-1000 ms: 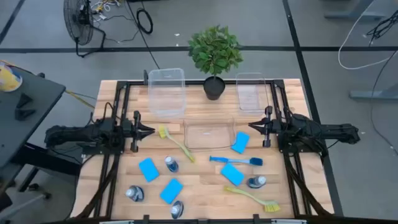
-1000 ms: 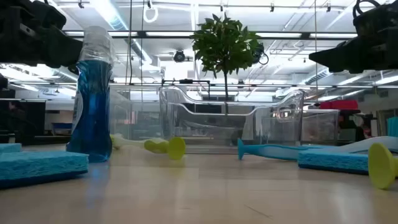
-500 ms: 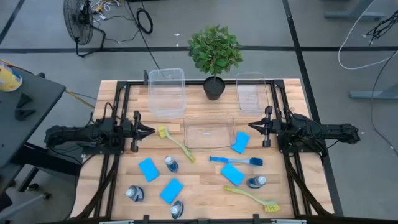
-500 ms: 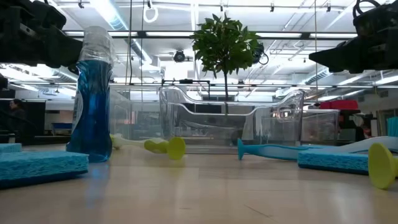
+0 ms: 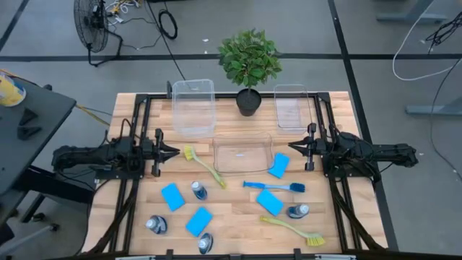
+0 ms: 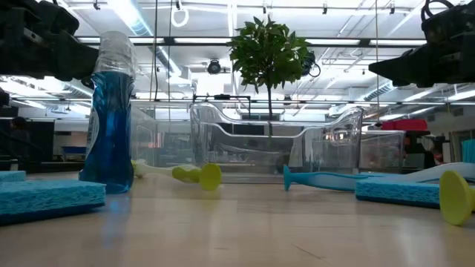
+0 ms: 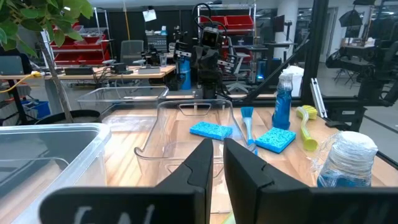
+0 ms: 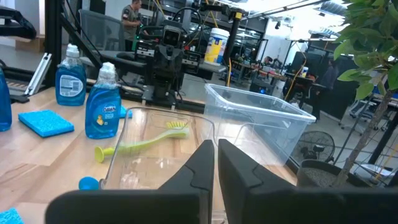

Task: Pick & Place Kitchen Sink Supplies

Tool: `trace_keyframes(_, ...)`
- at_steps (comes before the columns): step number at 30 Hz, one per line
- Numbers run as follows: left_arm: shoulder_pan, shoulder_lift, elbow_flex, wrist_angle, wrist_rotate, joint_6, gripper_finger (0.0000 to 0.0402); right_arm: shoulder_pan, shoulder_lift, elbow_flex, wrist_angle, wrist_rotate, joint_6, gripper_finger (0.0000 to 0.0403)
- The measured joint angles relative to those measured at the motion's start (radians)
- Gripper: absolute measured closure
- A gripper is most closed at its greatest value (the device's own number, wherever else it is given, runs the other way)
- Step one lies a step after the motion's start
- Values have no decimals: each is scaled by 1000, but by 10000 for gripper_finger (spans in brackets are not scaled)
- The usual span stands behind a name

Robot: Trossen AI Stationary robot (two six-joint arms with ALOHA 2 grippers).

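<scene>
Several blue sponges [image 5: 172,196] [image 5: 198,221] [image 5: 279,165] lie flat on the wooden table. Among them lie two yellow-green brushes [image 5: 204,165] [image 5: 294,230] and a blue brush [image 5: 274,186]. Several small bottles of blue liquid [image 5: 198,190] [image 5: 157,224] [image 5: 297,211] stand upright. My left gripper [image 5: 173,152] [image 7: 216,144] hangs level above the table's left side, slightly open and holding nothing. My right gripper [image 5: 292,146] [image 8: 216,144] faces it from the right side, shut and also holding nothing.
Three clear plastic bins stand on the table: one at the far left [image 5: 193,107], one at the far right [image 5: 291,105], one in the middle [image 5: 242,155] between the grippers. A potted plant [image 5: 249,61] stands at the far edge. Black frame rails [image 5: 137,144] run along both sides.
</scene>
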Motion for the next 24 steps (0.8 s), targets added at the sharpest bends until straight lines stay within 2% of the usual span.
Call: trace_keyframes(24, 0, 0, 0, 0, 0, 0, 358, 0, 0, 0, 0, 0, 0, 376)
